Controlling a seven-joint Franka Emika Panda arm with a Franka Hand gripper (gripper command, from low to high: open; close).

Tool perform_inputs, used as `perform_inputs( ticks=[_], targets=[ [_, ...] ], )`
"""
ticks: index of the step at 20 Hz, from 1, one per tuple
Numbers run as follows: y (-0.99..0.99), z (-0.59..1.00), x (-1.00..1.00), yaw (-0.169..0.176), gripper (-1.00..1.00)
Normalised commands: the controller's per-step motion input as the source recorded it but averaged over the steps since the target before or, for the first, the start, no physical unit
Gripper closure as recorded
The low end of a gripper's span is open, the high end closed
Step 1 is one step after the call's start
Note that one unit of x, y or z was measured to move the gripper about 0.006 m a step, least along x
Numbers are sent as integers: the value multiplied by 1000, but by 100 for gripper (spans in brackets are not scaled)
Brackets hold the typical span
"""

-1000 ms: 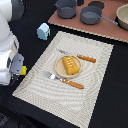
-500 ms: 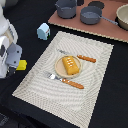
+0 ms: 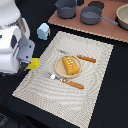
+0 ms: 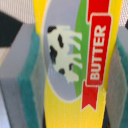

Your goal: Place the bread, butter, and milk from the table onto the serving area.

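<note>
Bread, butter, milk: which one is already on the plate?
The bread: the orange-brown loaf lies on the round plate. The butter is clamped in the gripper, and the milk stands on the table beyond the placemat.

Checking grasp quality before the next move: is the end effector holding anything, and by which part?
Yes. The end effector is shut on the flat yellow butter box with a red label, its green-padded fingers clamping the box's two opposite long edges, label facing the wrist camera.

the exterior view looks down at a slant from high up, taking in the black table [image 3: 112,95], the striped serving area [image 3: 95,82] and the arm at its left. the wrist view sits very near, facing the butter [image 4: 75,65] between green pads [image 4: 31,85]. both views share the butter [image 3: 33,63].
</note>
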Motion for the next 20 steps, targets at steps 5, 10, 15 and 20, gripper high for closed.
perform_inputs(
  ticks=[5, 10, 15, 20],
  targets=[
    [-185, 67, 999, -57, 100],
    [-189, -1, 999, -49, 100],
    [-207, 0, 992, -59, 100],
    [-266, -9, 924, -87, 100]
  ],
)
